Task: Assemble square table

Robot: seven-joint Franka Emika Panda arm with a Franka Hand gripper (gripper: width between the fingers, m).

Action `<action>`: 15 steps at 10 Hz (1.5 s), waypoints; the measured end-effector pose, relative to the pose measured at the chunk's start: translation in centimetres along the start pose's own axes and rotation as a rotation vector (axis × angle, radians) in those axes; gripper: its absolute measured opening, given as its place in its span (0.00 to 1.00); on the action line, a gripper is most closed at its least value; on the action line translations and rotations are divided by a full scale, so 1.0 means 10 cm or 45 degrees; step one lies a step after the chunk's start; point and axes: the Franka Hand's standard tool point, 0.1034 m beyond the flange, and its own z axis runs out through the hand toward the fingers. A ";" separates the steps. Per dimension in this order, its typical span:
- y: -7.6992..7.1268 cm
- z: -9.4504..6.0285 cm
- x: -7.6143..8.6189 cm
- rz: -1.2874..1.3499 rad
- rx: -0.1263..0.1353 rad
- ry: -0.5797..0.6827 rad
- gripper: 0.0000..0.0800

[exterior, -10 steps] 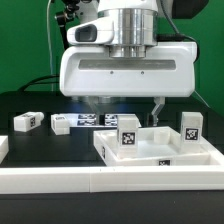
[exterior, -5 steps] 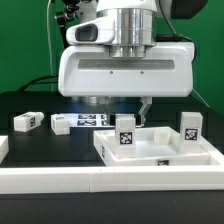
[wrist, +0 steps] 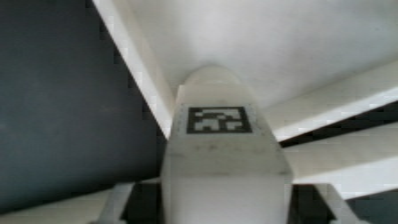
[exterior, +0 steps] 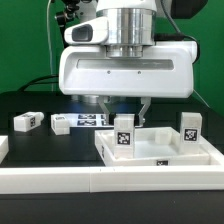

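The white square tabletop, a tray with a raised rim, lies at the exterior view's right. A white table leg with a black-white tag stands upright at its front left corner. My gripper hangs straight above that leg, and its fingers have closed in on the leg's top. In the wrist view the tagged leg fills the space between the jaws of the gripper, with the tabletop's rim beyond it. A second leg stands at the tray's far right.
Two loose leg blocks lie on the black table at the exterior view's left. The marker board lies flat behind the tray. A long white rail runs along the front edge. A green wall stands behind.
The fingers have drawn inward from wide open until they are close around the upright leg. The leg has shifted slightly left.
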 end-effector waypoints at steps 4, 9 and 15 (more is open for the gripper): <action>0.01 0.00 -0.02 0.481 0.012 0.011 0.36; -0.06 0.00 -0.03 1.075 0.034 0.003 0.36; -0.07 0.00 -0.03 1.592 0.054 -0.034 0.36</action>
